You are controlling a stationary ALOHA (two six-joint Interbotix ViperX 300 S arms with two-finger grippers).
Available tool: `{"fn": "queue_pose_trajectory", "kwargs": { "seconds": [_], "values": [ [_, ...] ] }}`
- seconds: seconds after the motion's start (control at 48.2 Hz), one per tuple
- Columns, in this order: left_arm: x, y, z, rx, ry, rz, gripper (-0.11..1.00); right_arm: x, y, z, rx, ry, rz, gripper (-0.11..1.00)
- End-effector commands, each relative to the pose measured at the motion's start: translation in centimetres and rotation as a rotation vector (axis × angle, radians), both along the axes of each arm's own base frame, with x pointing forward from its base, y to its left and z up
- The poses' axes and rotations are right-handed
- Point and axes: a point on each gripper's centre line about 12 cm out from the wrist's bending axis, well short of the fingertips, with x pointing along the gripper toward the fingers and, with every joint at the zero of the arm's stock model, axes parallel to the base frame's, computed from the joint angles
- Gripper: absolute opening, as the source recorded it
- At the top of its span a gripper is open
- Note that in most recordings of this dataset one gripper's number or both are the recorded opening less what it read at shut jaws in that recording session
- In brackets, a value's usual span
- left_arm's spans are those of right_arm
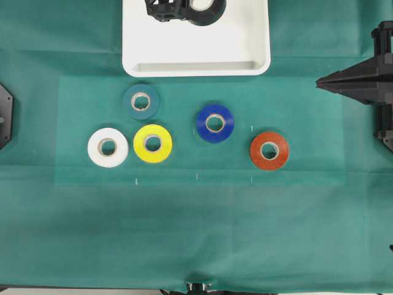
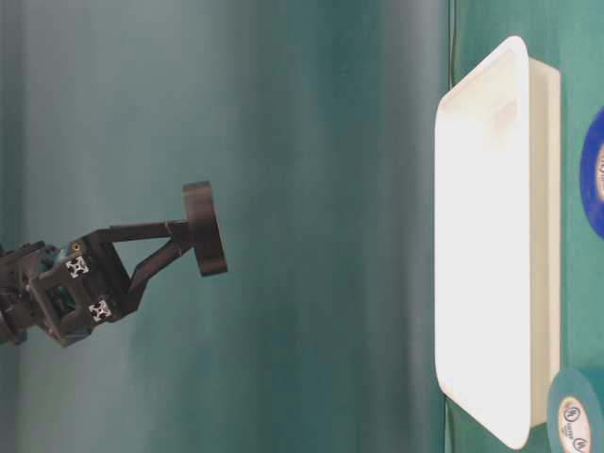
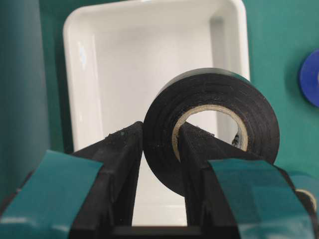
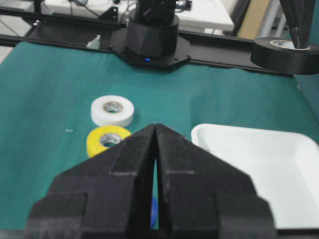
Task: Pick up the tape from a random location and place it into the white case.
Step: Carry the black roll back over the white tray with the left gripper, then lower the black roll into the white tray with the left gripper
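Pick-up done and carry all but done, with tape (image 3: pixel 209 129) pinched through its core by left hand (image 3: pixel 160 144) high above case (image 3: pixel 99 74), right hand (image 4: pixel 155 164) closed and empty beside case; lowering and release left.

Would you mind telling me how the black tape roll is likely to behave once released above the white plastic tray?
The black tape roll looks stiff, keeping its ring shape in the left gripper. Round, it may roll if it lands on edge. The white plastic tray has a raised rim, which should contain it.

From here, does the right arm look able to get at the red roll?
Probably yes. The red roll lies alone on the cloth nearest the right hand, which is shut and empty, with nothing between them.
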Motion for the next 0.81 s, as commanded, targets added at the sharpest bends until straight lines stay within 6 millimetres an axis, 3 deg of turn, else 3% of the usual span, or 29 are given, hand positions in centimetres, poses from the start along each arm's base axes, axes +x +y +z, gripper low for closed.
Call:
{"fn": "queue_pose_trajectory", "kwargs": {
  "seconds": [0.0,0.187,0.311,0.54,0.789],
  "values": [
    [-0.9,-0.5,1.9,0.015,-0.045,-0.003,0.19,0.2,0.0,1.0,0.000,-0.025,-0.001,0.00],
    [-0.9,-0.4,1.8,0.017,-0.048,-0.003,0.19,0.2,0.0,1.1,0.000,-0.026,-0.001,0.00],
    [-0.7,-0.4,0.7,0.018,-0.044,-0.006,0.19,0.2,0.0,1.1,0.000,-0.026,-0.001,0.00],
    [-0.5,0.2,-3.5,0.019,-0.047,0.003,0.19,0.3,0.0,1.0,0.000,-0.023,0.000,0.00],
    [-1.0,1.7,-9.4,0.018,-0.013,0.024,0.19,0.3,0.0,0.9,-0.003,-0.020,-0.001,0.00]
  ]
}}
